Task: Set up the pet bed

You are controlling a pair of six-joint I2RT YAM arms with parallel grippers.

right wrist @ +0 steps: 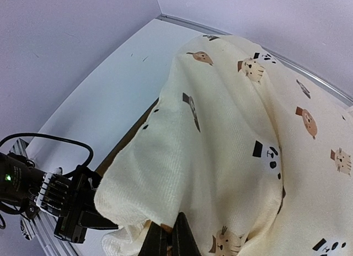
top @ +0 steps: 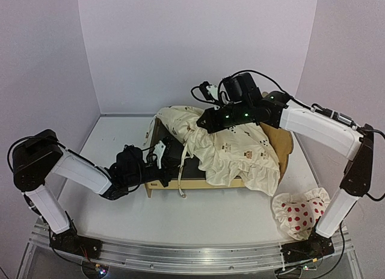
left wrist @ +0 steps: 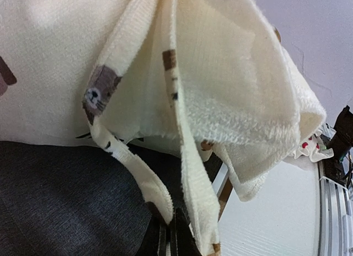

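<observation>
With left fingers (left wrist: 168, 238) clamped shut on the cream cover (left wrist: 237, 90), right fingers (right wrist: 168, 242) likewise, holding it bunched over the pet bed (top: 192, 184) on the desk (top: 108, 201) (grey felt (left wrist: 55, 201) partly bare). Spreading step, seemingly; next, draw it flat.

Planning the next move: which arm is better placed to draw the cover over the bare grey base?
Left: left fingers pinch the cover low, just over that felt base; right fingers hold it higher.

Bright even light, soft shadows; wrist views grainy (near cloth (left wrist: 231, 118) blurred).
</observation>
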